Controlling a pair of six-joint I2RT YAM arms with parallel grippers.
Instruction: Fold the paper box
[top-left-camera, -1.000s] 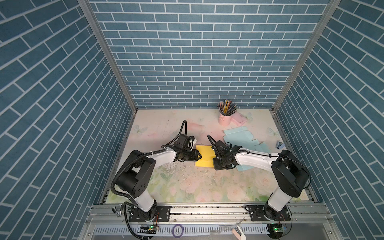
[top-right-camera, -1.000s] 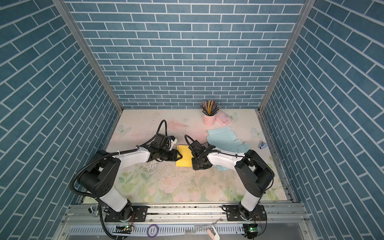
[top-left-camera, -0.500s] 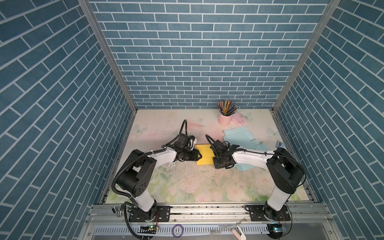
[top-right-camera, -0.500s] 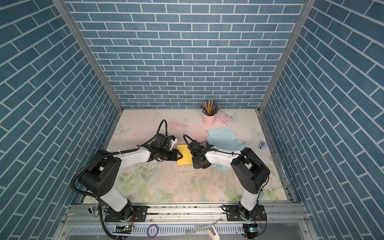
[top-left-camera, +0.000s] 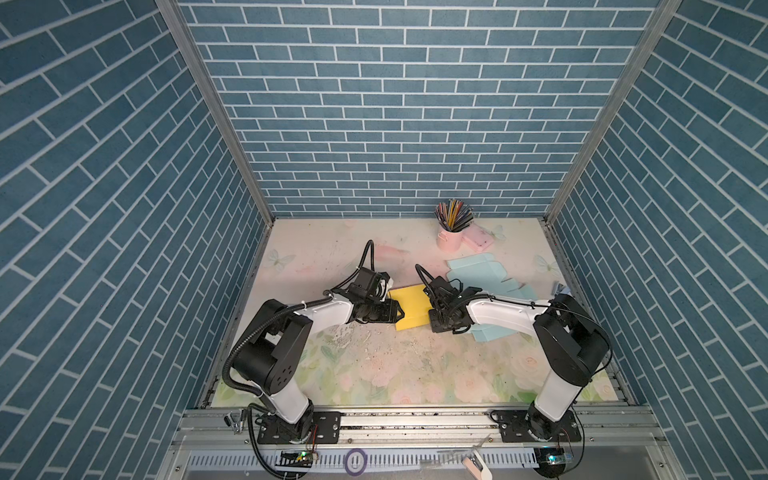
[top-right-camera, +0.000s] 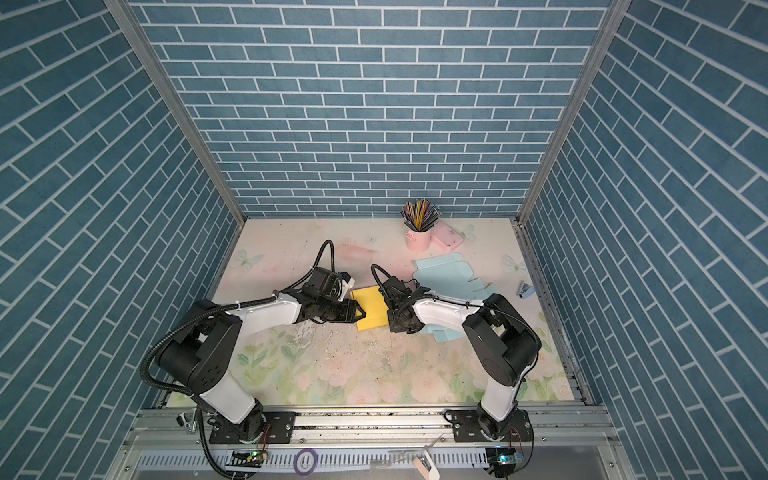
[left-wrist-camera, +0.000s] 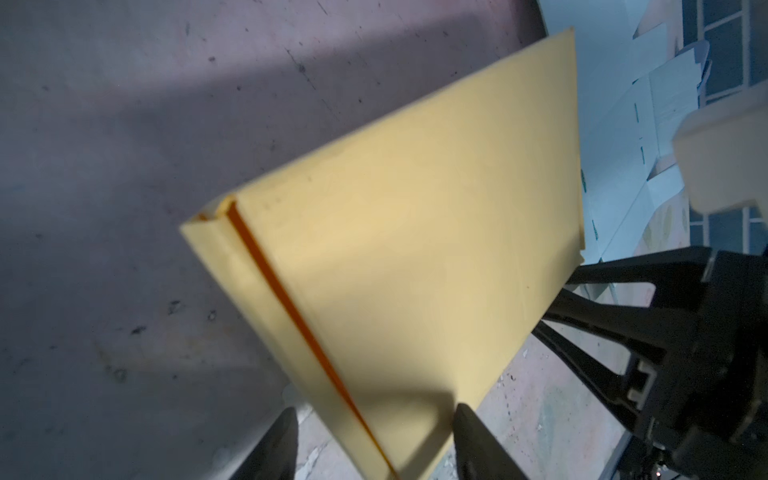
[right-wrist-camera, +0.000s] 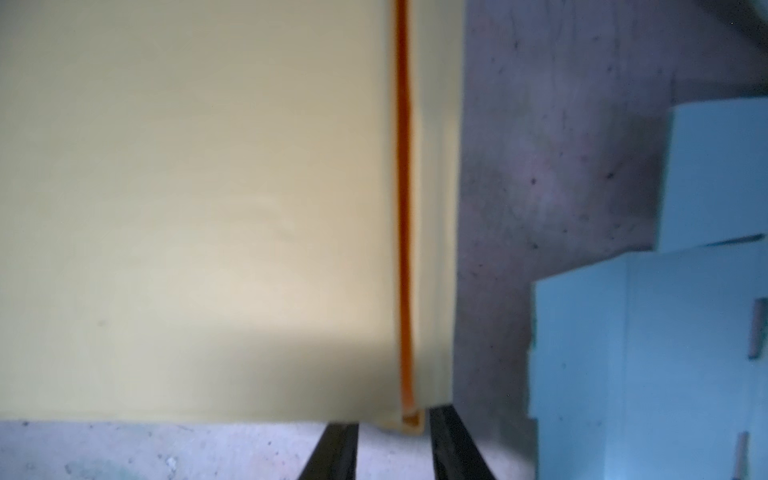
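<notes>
The yellow paper box (top-left-camera: 409, 305) (top-right-camera: 368, 307) lies folded into a flat closed shape mid-table, between both arms. My left gripper (top-left-camera: 398, 314) (top-right-camera: 360, 311) is at its left side. In the left wrist view its jaws (left-wrist-camera: 374, 411) stand open, astride one corner of the box (left-wrist-camera: 415, 228) with a gap on one side. My right gripper (top-left-camera: 431, 311) (top-right-camera: 390, 313) is against the box's right edge. In the right wrist view its jaws (right-wrist-camera: 392, 424) stand narrowly apart. The folded corner of the box (right-wrist-camera: 208, 208) sits at their tips; whether they pinch it does not show.
Flat light-blue paper sheets (top-left-camera: 478, 270) (top-right-camera: 444, 270) (right-wrist-camera: 665, 332) lie just right of the box, partly under the right arm. A pink cup of pencils (top-left-camera: 449, 239) and a pink case (top-left-camera: 478, 239) stand at the back. A small blue object (top-right-camera: 525, 289) lies by the right wall.
The left jaws have spread wider around the box corner. The right gripper has edged a little toward the back, still at the box's right side. The box has turned a little counterclockwise, its right side shifting toward the back.
</notes>
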